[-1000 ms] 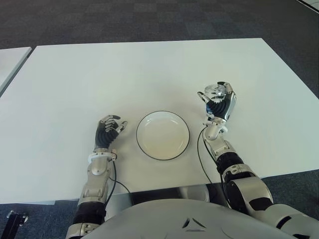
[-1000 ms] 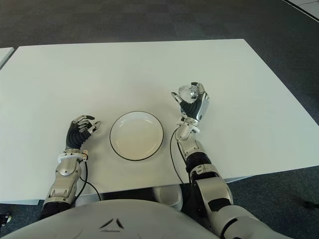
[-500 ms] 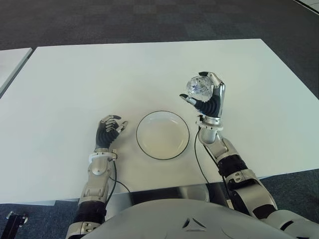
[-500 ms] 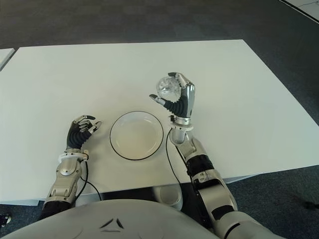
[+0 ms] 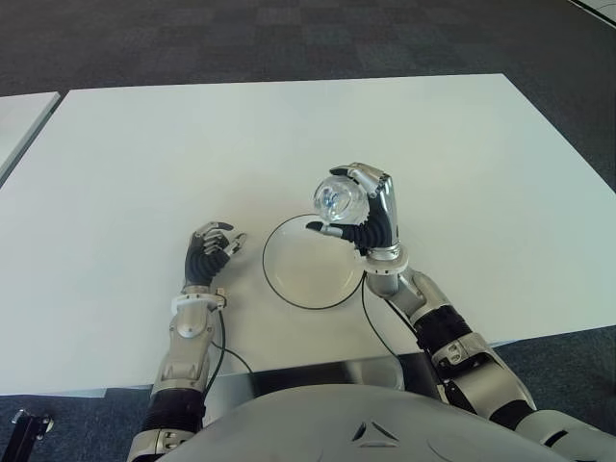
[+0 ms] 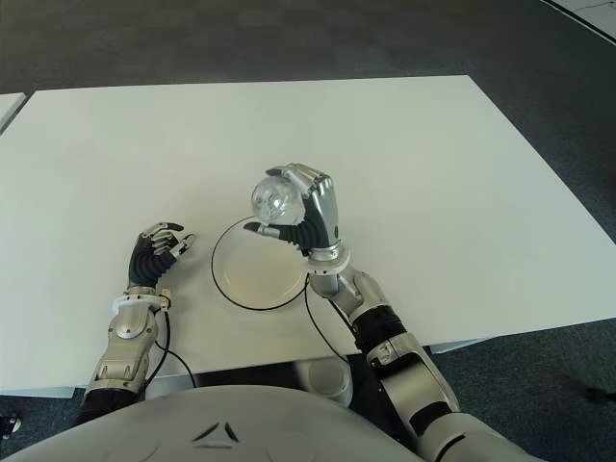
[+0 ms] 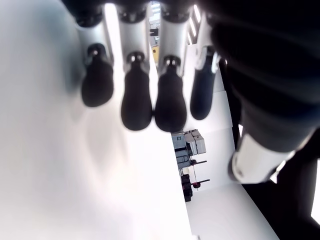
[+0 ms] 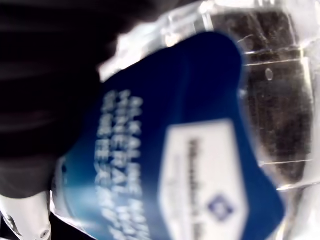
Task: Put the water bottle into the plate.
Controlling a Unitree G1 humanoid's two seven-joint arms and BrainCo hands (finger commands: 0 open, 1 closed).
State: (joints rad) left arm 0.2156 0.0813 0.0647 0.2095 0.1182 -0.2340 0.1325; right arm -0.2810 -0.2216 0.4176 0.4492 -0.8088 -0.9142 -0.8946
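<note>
Water bottle (image 5: 339,200) clamped in right hand (image 5: 366,217), held above white plate (image 5: 289,279) rim. Best lowered centred, released gently. Left hand (image 5: 207,252) idle beside plate, fingers loosely curled, empty.

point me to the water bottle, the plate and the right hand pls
water bottle (image 5: 338,199): left eye view, on the clear rounded end facing the camera.
plate (image 5: 289,279): left eye view, on the bare white inside, near its dark rim.
right hand (image 5: 377,217): left eye view, on the fingers curled round the bottle.
</note>
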